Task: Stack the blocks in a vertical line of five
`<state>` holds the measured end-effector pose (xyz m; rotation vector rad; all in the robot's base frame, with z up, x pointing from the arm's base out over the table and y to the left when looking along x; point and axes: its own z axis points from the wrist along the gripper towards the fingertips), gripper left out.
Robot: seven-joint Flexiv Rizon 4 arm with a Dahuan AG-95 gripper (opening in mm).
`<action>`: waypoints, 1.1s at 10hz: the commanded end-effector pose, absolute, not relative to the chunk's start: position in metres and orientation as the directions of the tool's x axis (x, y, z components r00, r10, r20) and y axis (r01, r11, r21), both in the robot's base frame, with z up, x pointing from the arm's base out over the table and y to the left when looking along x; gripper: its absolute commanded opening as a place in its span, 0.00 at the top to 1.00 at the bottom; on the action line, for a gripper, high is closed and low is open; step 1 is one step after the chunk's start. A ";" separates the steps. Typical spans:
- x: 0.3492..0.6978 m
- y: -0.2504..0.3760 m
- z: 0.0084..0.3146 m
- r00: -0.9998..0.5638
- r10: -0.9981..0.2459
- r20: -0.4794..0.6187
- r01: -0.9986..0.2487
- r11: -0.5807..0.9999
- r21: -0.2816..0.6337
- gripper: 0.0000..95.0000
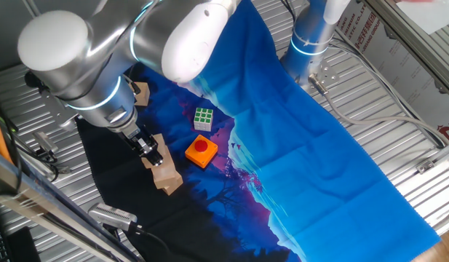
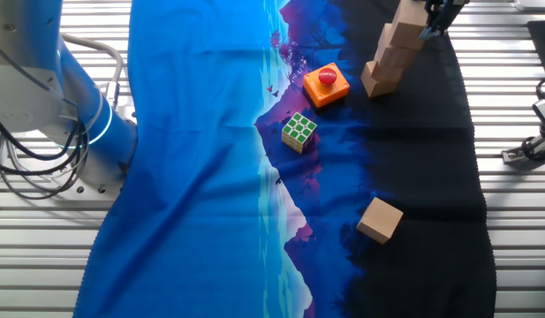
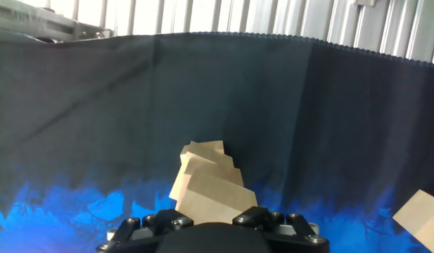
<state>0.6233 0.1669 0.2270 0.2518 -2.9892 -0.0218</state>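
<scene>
Pincer (image 3: 213, 228) above block stack (image 3: 206, 183); other fixed view shows lone block (image 2: 380, 220)

Bench (image 1: 399, 94): ribbed metal slats. Blue-and-black cloth (image 2: 193, 177) spread over it. On cloth: block stack (image 2: 391, 57), lone block (image 2: 380, 220), puzzle cube (image 2: 298, 131), orange button block (image 2: 325, 86).

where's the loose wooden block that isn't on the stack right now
In the other fixed view the loose block lies alone on the black cloth, near the bottom, well below the puzzle cube and the stack.
</scene>
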 end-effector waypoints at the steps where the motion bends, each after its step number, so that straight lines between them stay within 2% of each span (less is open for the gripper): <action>1: 0.623 0.170 0.225 -0.977 -0.160 0.137 -0.159 0.987 0.023 1.00; 3: 0.624 0.172 0.224 -0.979 -0.154 0.132 -0.152 0.988 0.022 1.00; 4: 0.624 0.172 0.224 -0.980 -0.157 0.124 -0.153 0.987 0.045 0.80; 5: 0.624 0.172 0.223 -0.980 -0.163 0.111 -0.155 0.985 0.080 0.40; 7: 0.624 0.172 0.223 -0.981 -0.166 0.103 -0.155 0.982 0.112 0.00; 11: 0.624 0.172 0.223 -0.981 -0.164 0.105 -0.152 0.982 0.115 0.00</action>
